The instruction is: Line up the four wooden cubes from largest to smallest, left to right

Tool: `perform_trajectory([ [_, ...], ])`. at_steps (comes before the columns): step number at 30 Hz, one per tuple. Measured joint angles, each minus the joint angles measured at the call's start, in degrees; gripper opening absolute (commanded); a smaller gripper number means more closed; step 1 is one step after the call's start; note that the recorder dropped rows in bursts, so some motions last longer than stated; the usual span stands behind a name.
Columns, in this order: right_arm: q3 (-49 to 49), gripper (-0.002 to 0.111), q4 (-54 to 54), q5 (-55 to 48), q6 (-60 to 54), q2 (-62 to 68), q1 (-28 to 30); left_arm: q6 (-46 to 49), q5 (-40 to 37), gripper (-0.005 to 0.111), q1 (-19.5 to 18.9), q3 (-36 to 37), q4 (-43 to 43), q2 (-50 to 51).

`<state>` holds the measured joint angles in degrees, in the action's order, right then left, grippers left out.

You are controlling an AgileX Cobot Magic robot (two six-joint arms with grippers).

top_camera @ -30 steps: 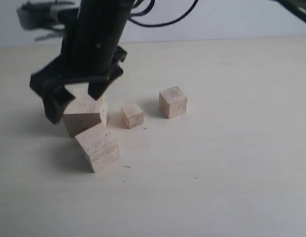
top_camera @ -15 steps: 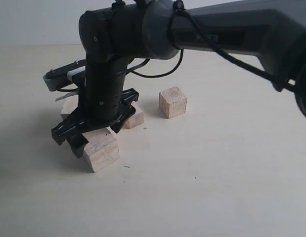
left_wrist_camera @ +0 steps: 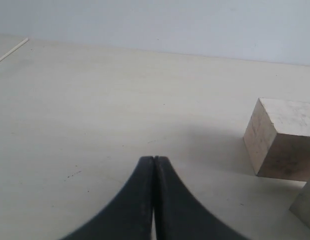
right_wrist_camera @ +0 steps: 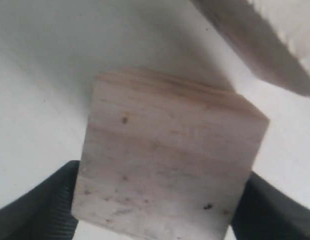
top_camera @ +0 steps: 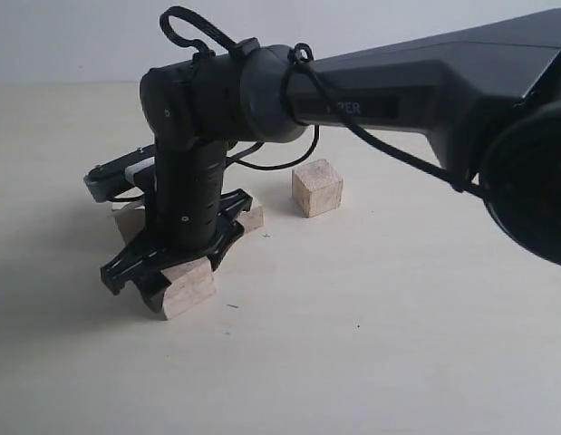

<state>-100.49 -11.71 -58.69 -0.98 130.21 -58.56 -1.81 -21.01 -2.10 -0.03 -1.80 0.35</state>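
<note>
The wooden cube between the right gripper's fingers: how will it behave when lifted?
The cube looks like solid wood, so probably stiff and fairly light. Its flat sides face the fingers, so a square grip seems likely. The bare matte grain should hardly slip.

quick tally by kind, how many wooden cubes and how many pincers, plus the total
wooden cubes: 4 (one free, one in the right pincer at, two partly hidden)
pincers: 2 (left pincer, right pincer)
total: 6
</note>
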Motion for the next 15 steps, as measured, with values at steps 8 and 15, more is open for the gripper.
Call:
perform_trajectory([
  [8, 0.0, 0.000, 5.7, -5.3, -3.3, -4.0, 0.0, 0.0, 0.0, 0.000, 0.0, 0.0, 0.0, 0.0],
  [15, 0.0, 0.000, 7.8, -10.8, -15.9, -7.6, 2.5, 0.0, 0.0, 0.000, 0.0, 0.0, 0.0, 0.0],
])
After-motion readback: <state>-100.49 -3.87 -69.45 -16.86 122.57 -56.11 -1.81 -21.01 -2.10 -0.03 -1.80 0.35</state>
